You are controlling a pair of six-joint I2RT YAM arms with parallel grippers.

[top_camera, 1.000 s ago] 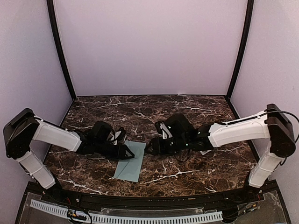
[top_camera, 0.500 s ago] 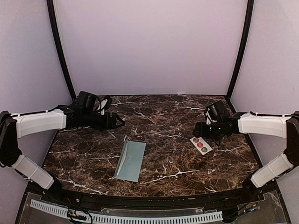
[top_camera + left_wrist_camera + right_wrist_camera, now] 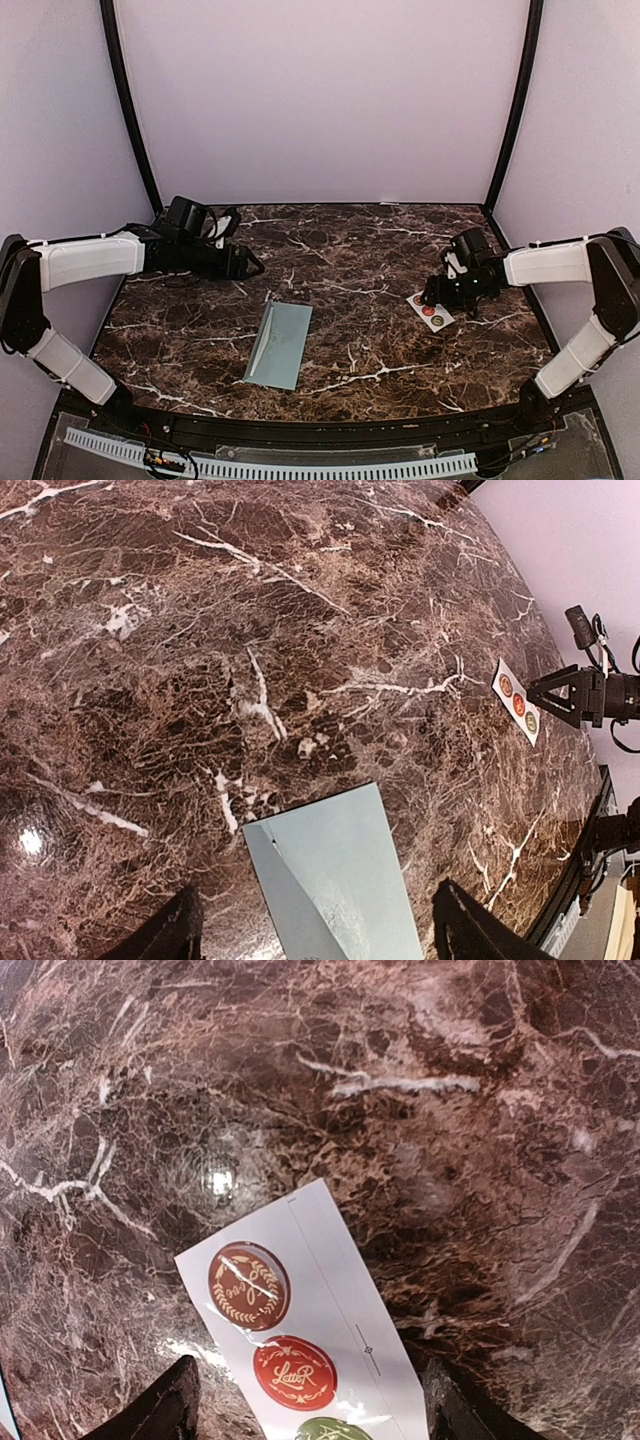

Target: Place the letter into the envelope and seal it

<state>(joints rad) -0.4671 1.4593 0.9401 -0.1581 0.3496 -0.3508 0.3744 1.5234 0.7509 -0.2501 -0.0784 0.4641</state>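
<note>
Envelope (image 3: 280, 344) lies flat, seemingly closed: sealing comes next. Right gripper (image 3: 436, 292), spread, hovers over sticker strip (image 3: 430, 311), must peel one; left gripper (image 3: 255, 264) spread, idle.

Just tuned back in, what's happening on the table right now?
Neither arm holds anything. The teal envelope lies flat on the marble table, untouched. The left pincer is open at the far left, clear of it. The right pincer hovers open over the sticker strip, which lies on the table.

Dark marble table (image 3: 360, 262) carries the envelope (image 3: 281, 344) and a sticker strip (image 3: 431, 310)
</note>
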